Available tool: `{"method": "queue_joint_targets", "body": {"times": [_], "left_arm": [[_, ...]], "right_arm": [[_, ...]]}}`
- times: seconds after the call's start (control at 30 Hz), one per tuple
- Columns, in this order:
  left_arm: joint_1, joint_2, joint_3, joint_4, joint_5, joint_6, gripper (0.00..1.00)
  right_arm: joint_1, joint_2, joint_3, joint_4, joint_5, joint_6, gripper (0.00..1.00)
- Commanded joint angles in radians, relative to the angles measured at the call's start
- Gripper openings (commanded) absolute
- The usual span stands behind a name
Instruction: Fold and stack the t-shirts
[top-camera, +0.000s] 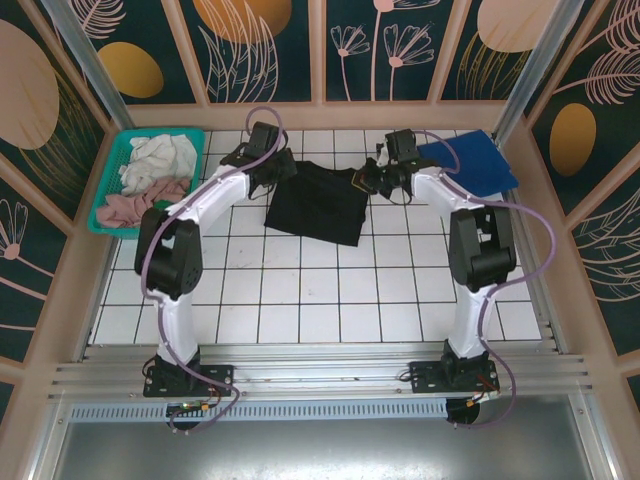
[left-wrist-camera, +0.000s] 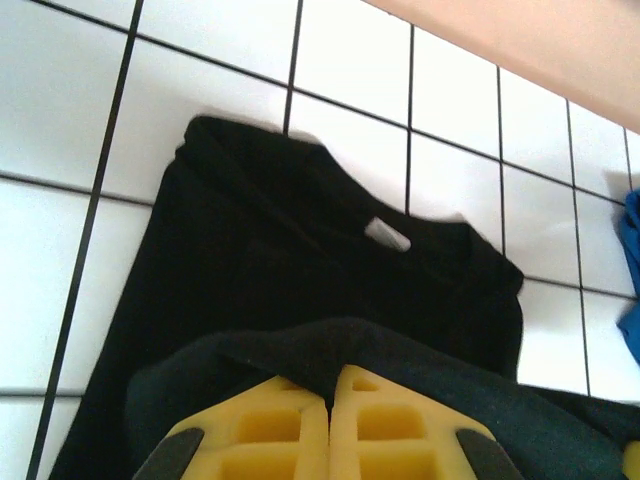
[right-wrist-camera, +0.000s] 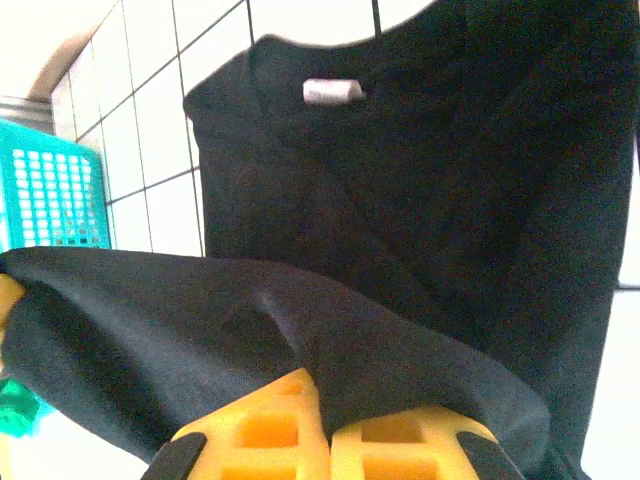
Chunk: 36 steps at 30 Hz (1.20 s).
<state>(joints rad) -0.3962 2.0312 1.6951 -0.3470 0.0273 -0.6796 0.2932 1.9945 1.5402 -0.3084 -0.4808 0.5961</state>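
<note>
The black t-shirt (top-camera: 318, 205) lies partly folded on the white tiled table, its collar and small white neck label (left-wrist-camera: 388, 234) facing up. My left gripper (top-camera: 268, 163) is shut on a lifted edge of the black cloth (left-wrist-camera: 330, 362) at the shirt's far left. At the far right of the shirt, my right gripper (top-camera: 372, 180) is shut on another raised fold (right-wrist-camera: 300, 330). The same label (right-wrist-camera: 334, 92) shows in the right wrist view. The royal-blue t-shirt (top-camera: 468, 162) lies flat at the back right, and a sliver of it (left-wrist-camera: 630, 270) shows in the left wrist view.
A teal mesh basket (top-camera: 112, 172) with white and pink cloths stands at the back left, its wall (right-wrist-camera: 55, 195) also in the right wrist view. A wooden wall (top-camera: 330, 115) runs along the table's far edge. Bare tiles (top-camera: 320, 300) stretch between the shirt and the arm bases.
</note>
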Motion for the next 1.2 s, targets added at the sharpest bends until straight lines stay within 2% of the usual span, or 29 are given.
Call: {"method": "queue_joint_targets", "body": {"times": [0.0,0.1,0.17,0.23,0.27,0.3,0.33,0.4,0.47,0.5,0.57,0.63,0.7,0.83,1.0,1.07,1.1,1.17], "left_arm": [[0.033,0.099,0.146,-0.057,0.028,0.03,0.0],[0.049,0.197,0.267,-0.091,0.057,0.035,0.05],[0.057,0.249,0.33,-0.102,0.091,0.038,0.19],[0.067,0.289,0.376,-0.121,0.101,0.04,0.27],[0.07,0.305,0.393,-0.125,0.104,0.045,0.33],[0.076,0.316,0.403,-0.131,0.102,0.049,0.4],[0.082,0.322,0.413,-0.139,0.097,0.052,0.44],[0.095,0.322,0.422,-0.153,0.099,0.075,0.44],[0.095,0.292,0.393,-0.149,0.087,0.123,0.45],[0.094,0.279,0.367,-0.138,0.095,0.144,0.45],[0.089,0.254,0.308,-0.113,0.108,0.191,0.46],[0.076,0.25,0.257,-0.093,0.129,0.243,0.46],[0.061,0.274,0.23,-0.09,0.149,0.279,0.46],[0.045,0.312,0.16,-0.08,0.149,0.278,0.44],[0.042,0.224,-0.072,0.014,0.115,0.224,0.42],[0.029,0.18,-0.159,0.033,0.097,0.207,0.4],[0.015,0.156,-0.202,0.042,0.09,0.198,0.4],[-0.022,0.108,-0.294,0.084,0.099,0.177,0.39]], "right_arm": [[-0.029,0.091,0.122,-0.052,-0.039,-0.045,0.0],[-0.049,0.168,0.22,-0.093,-0.025,-0.062,0.0],[-0.065,0.207,0.281,-0.121,-0.018,-0.065,0.03],[-0.083,0.239,0.326,-0.123,-0.03,-0.069,0.13],[-0.09,0.257,0.353,-0.121,-0.037,-0.075,0.23],[-0.098,0.275,0.38,-0.121,-0.039,-0.084,0.28],[-0.105,0.298,0.421,-0.142,-0.03,-0.094,0.28],[-0.112,0.336,0.518,-0.234,0.012,-0.128,0.31],[-0.102,0.307,0.519,-0.27,0.119,-0.157,0.39],[-0.092,0.272,0.475,-0.251,0.163,-0.165,0.43],[-0.061,0.161,0.304,-0.142,0.241,-0.162,0.44],[-0.013,0.059,0.118,0.031,0.236,-0.18,0.46],[0.02,0.04,0.036,0.127,0.235,-0.18,0.47],[0.019,0.191,0.151,0.104,0.188,-0.174,0.36],[-0.009,0.378,0.364,0.034,0.223,-0.151,0.2],[-0.029,0.447,0.448,-0.013,0.223,-0.086,0.18],[-0.042,0.482,0.495,-0.025,0.182,-0.066,0.2],[-0.048,0.518,0.563,-0.059,0.182,-0.046,0.25]]}}
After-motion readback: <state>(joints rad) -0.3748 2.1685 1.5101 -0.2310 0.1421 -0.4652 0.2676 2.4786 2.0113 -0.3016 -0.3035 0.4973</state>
